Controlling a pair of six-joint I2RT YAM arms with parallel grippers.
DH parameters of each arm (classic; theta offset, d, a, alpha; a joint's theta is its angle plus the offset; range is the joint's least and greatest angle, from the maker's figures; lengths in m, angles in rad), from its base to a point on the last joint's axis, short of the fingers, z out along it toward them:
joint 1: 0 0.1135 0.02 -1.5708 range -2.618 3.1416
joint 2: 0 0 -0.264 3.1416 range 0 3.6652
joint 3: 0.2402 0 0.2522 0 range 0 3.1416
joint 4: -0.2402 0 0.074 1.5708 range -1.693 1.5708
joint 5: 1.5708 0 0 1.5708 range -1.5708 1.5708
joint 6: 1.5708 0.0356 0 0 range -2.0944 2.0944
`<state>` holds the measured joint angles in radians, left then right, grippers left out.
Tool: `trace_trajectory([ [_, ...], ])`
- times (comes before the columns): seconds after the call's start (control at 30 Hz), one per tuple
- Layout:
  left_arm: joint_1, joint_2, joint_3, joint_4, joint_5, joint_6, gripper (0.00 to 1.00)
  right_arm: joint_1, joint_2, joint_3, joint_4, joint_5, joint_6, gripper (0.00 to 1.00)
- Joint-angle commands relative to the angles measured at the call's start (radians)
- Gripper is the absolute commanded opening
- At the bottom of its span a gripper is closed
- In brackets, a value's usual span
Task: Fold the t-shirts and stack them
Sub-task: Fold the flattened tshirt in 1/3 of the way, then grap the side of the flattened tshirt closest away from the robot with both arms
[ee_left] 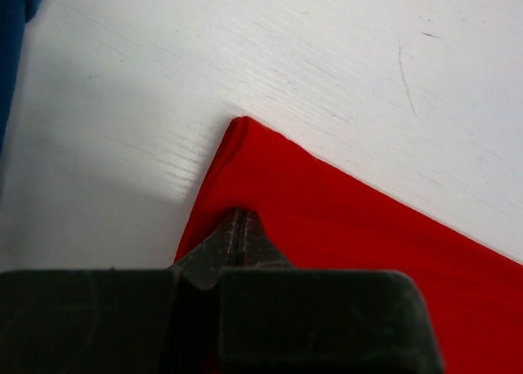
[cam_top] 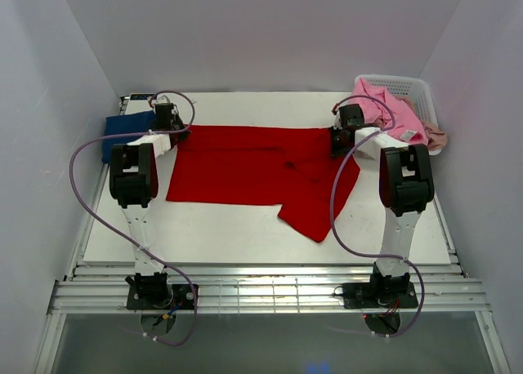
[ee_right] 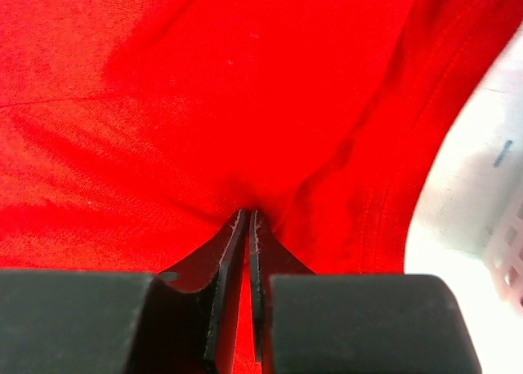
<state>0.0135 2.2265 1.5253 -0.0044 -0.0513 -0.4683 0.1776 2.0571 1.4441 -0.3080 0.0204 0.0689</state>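
Observation:
A bright red t-shirt (cam_top: 253,166) lies spread across the white table (cam_top: 245,227), with one flap trailing toward the front right. My left gripper (cam_top: 169,131) is at its far left corner. In the left wrist view the jaws (ee_left: 239,215) are pressed together on the red cloth (ee_left: 343,219), just inside that corner. My right gripper (cam_top: 341,137) is at the far right edge. Its jaws (ee_right: 248,215) pinch a pucker of red cloth (ee_right: 204,104), and red shows in the thin slit between them. A navy blue t-shirt (cam_top: 124,133) lies at the far left.
A white lattice basket (cam_top: 413,88) stands at the back right. A pink t-shirt (cam_top: 388,109) is heaped in it and a beige one (cam_top: 437,137) hangs over its near side. White walls close in the table on three sides. Purple cables loop beside both arms.

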Motion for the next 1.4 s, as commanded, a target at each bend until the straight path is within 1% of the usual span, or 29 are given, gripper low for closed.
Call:
trace_trajectory([
  [0.0,0.036,-0.002,-0.013,-0.095,0.002,0.000,0.00,-0.018,0.011,0.028,-0.025,-0.049,-0.029,0.12],
  [0.07,0.034,-0.046,-0.043,-0.056,0.018,-0.001,0.00,-0.018,-0.027,0.035,-0.007,-0.083,-0.029,0.15],
  [0.13,0.031,-0.089,-0.091,-0.022,0.018,0.003,0.00,-0.018,-0.082,0.036,0.015,-0.122,-0.024,0.23],
  [0.2,0.022,-0.177,-0.140,0.061,0.010,0.011,0.00,-0.018,-0.129,0.024,0.027,-0.149,-0.018,0.30],
  [0.23,0.019,-0.212,-0.172,0.092,0.002,0.020,0.07,-0.018,-0.177,-0.003,0.046,-0.158,-0.014,0.31],
  [0.27,0.011,-0.252,-0.241,0.163,-0.013,0.026,0.11,-0.017,-0.204,-0.023,0.056,-0.166,-0.012,0.32],
  [0.3,0.003,-0.330,-0.273,0.199,-0.030,0.036,0.15,-0.015,-0.231,-0.045,0.070,-0.175,-0.012,0.35],
  [0.33,-0.032,-0.367,-0.307,0.233,-0.050,0.046,0.26,-0.013,-0.280,-0.088,0.095,-0.174,-0.012,0.36],
  [0.37,-0.040,-0.401,-0.354,0.282,-0.085,0.063,0.33,-0.015,-0.300,-0.100,0.095,-0.171,-0.012,0.37],
  [0.4,-0.053,-0.462,-0.370,0.293,-0.099,0.065,0.45,-0.015,-0.337,-0.111,0.089,-0.169,-0.012,0.37],
  [0.43,-0.058,-0.490,-0.382,0.296,-0.108,0.068,0.66,-0.013,-0.354,-0.119,0.057,-0.172,-0.012,0.37],
  [0.47,-0.061,-0.516,-0.404,0.293,-0.116,0.072,0.73,-0.012,-0.370,-0.134,0.037,-0.178,-0.012,0.37],
  [0.53,-0.081,-0.615,-0.447,0.278,-0.139,0.065,0.80,0.000,-0.434,-0.169,0.009,-0.174,-0.004,0.37],
  [0.57,-0.095,-0.655,-0.474,0.249,-0.160,0.051,0.84,0.031,-0.458,-0.227,0.003,-0.166,0.003,0.37],
  [0.6,-0.130,-0.697,-0.535,0.233,-0.214,0.050,0.85,0.051,-0.515,-0.260,-0.002,-0.139,0.006,0.37],
  [0.63,-0.153,-0.776,-0.572,0.221,-0.247,0.049,0.85,0.072,-0.544,-0.293,-0.003,-0.119,0.008,0.37],
  [0.67,-0.182,-0.813,-0.606,0.187,-0.283,0.049,0.84,0.127,-0.572,-0.327,-0.005,-0.094,0.012,0.37],
  [0.7,-0.231,-0.847,-0.669,0.157,-0.356,0.037,0.84,0.157,-0.604,-0.403,-0.002,-0.047,0.032,0.39],
  [0.73,-0.251,-0.901,-0.698,0.124,-0.386,0.027,0.84,0.181,-0.659,-0.439,-0.003,-0.031,0.045,0.40],
  [0.77,-0.265,-0.922,-0.727,0.068,-0.398,0.020,0.84,0.224,-0.685,-0.474,-0.003,-0.025,0.060,0.40],
  [0.83,-0.273,-0.961,-0.816,0.011,-0.442,-0.022,0.84,0.258,-0.759,-0.565,-0.022,-0.025,0.109,0.41],
  [0.87,-0.273,-0.996,-0.841,-0.058,-0.455,-0.032,0.84,0.295,-0.785,-0.592,-0.026,-0.014,0.124,0.41],
  [0.9,-0.273,-1.014,-0.864,-0.080,-0.469,-0.042,0.84,0.313,-0.814,-0.619,-0.031,0.027,0.140,0.41],
  [0.97,-0.274,-1.060,-0.925,-0.103,-0.472,-0.064,0.84,0.357,-0.897,-0.681,-0.049,0.055,0.184,0.41],
  [1.07,-0.273,-1.056,-0.956,-0.147,-0.508,-0.072,0.84,0.420,-0.986,-0.731,-0.078,0.075,0.238,0.41],
  [1.1,-0.273,-1.018,-0.950,-0.169,-0.518,-0.075,0.84,0.437,-1.012,-0.737,-0.092,0.102,0.250,0.41],
  [1.13,-0.274,-0.996,-0.944,-0.186,-0.527,-0.079,0.84,0.474,-1.020,-0.748,-0.118,0.121,0.271,0.41],
  [1.23,-0.271,-0.935,-0.935,-0.206,-0.547,-0.082,0.84,0.525,-1.029,-0.769,-0.149,0.167,0.302,0.41],
  [1.37,-0.245,-0.952,-0.964,-0.178,-0.509,-0.069,0.84,0.574,-1.005,-0.797,-0.164,0.211,0.347,0.42],
])
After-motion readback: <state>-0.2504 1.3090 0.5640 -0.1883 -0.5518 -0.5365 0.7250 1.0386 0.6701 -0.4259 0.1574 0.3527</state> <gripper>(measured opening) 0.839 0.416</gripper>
